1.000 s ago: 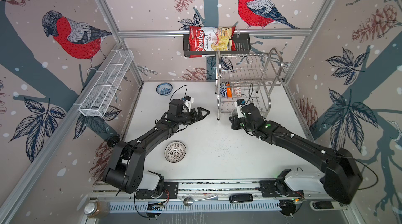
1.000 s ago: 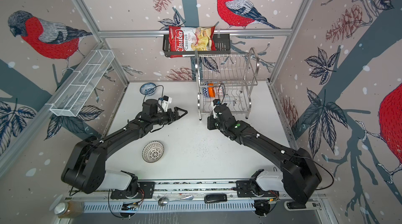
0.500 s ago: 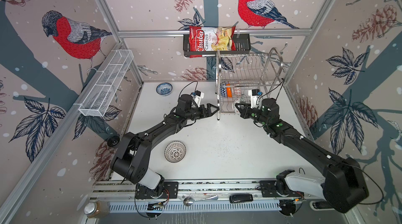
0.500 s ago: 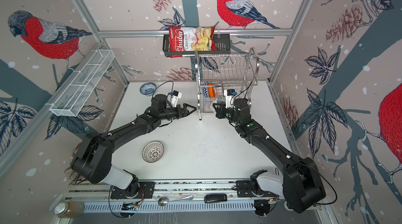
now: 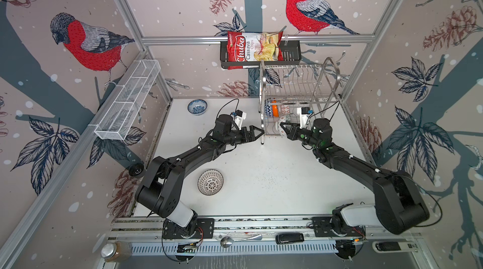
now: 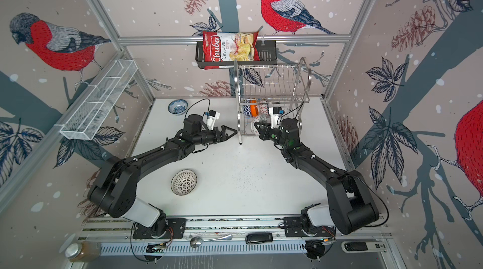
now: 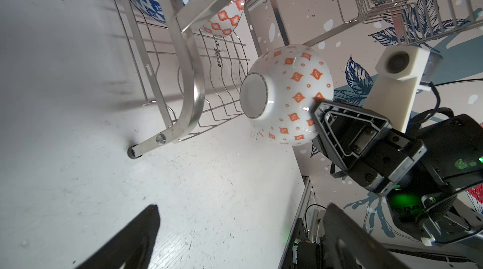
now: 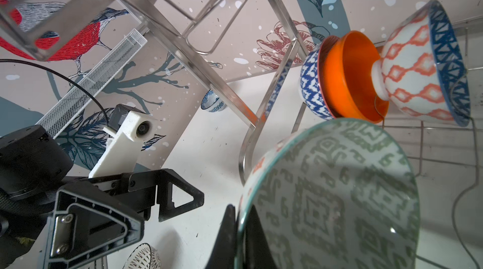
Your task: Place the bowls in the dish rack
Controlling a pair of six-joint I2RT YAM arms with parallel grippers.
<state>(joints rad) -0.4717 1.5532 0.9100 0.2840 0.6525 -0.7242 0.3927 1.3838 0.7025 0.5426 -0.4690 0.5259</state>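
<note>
Presently the right gripper is clamped over the rim of a white ceramic bowl with orange diamonds outside and a grey-green geometric print inside. It holds this bowl on its side, foot towards the other arm, at the front edge of the lower shelf of the two-tier steel wire dish rack. Whether the bowl touches the wires cannot be told. The left gripper, jaws spread wide and holding nothing, hovers just beside the rack's front post.

Farther back on the same shelf three bowls stand on edge, touching each other. One is a plain orange bowl, backed by a blue-and-white patterned bowl. The third is a bowl with a blue triangle border. The upper shelf carries no bowl.

On the white tabletop lie a blue-floral bowl near the back wall and a white bowl with black dotted rays near the left arm's base. By this showing the loading is about half done: one bowl is being seated, and two are yet to be fetched.
</note>
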